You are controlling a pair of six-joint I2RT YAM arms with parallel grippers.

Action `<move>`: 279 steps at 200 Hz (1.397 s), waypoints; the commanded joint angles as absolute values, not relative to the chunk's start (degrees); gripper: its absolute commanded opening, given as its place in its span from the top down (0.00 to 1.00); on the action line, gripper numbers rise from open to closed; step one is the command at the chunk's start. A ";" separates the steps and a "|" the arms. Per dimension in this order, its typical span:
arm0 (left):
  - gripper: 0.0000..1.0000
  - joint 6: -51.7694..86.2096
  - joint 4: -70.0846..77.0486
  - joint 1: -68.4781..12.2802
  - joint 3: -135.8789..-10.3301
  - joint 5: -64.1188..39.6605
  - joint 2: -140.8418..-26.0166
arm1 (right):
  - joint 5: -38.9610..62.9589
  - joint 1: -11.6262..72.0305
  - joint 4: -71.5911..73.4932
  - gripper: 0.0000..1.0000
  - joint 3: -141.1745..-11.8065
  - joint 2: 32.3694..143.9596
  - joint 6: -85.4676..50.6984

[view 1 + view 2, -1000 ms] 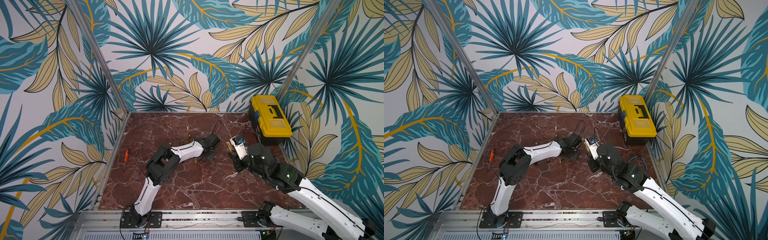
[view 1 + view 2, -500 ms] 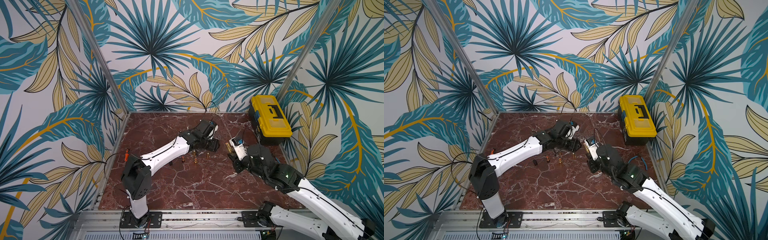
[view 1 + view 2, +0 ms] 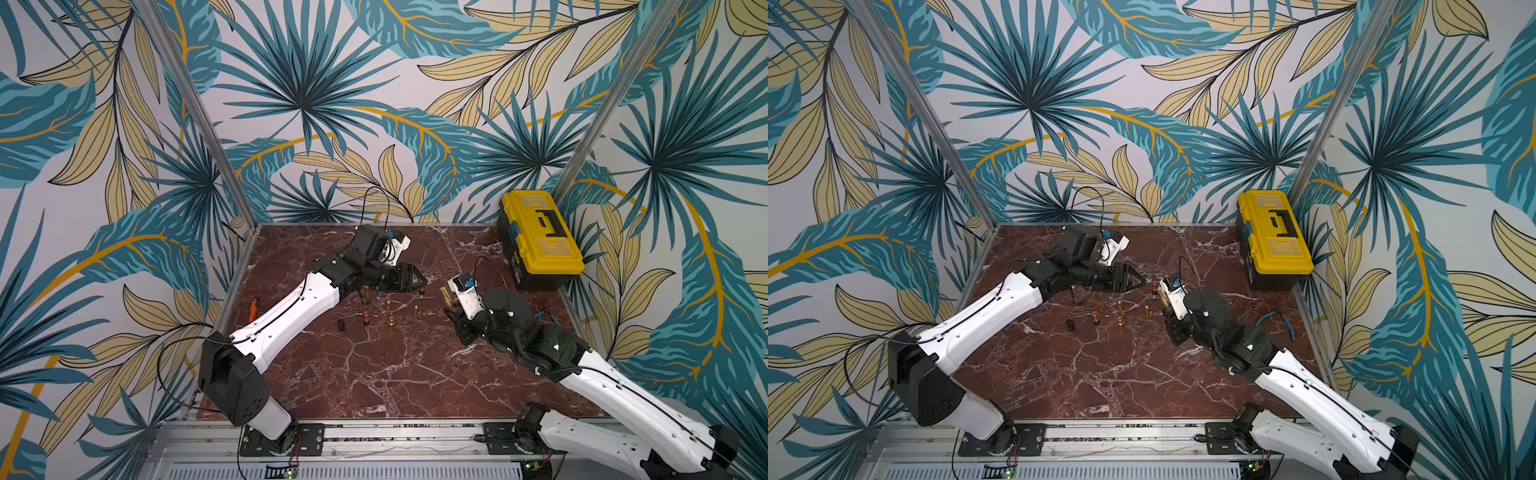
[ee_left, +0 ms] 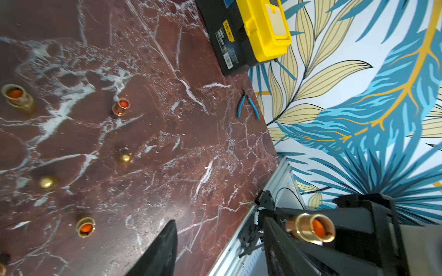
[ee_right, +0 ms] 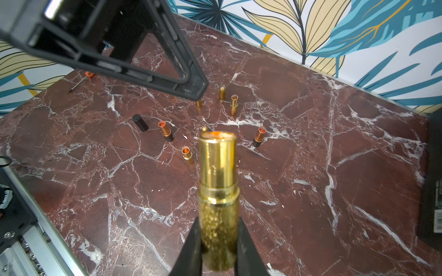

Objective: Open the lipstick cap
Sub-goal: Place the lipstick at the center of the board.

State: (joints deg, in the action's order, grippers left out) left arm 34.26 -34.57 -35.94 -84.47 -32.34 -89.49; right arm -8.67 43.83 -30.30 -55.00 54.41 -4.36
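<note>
In both top views: right gripper [image 3: 452, 308] above the red marble counter [image 3: 374, 374], clamping a gold lipstick tube [image 3: 445, 296]; left gripper [image 3: 419, 283] near its tip. Left wrist: two black fingers [image 4: 162, 251], jaws parted, nothing held. Right wrist: tube pinched by its glittery base, cap off, orange stick bare.

Both top views look steeply down on the table [image 3: 374, 374] from above its front edge; close-in wrist cameras face each other across the lipstick [image 4: 311, 227].
</note>
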 commanded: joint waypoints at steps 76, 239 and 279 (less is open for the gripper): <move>0.43 34.89 -34.89 -36.60 -87.03 -42.37 -91.45 | -4.37 44.03 -25.17 0.87 -53.70 59.71 -5.27; 0.75 33.75 -34.92 -37.44 -87.20 -43.88 -93.00 | -3.38 44.03 -23.95 0.87 -55.55 63.82 -3.88; 0.80 33.22 -34.98 -37.34 -86.66 -43.17 -92.83 | -3.91 44.03 -24.39 0.85 -55.57 63.60 -3.79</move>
State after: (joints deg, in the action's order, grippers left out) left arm 34.04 -35.83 -36.91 -85.56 -41.89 -92.82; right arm -3.81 43.81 -24.23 -55.07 63.33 -4.29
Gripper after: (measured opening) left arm 0.209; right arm 0.209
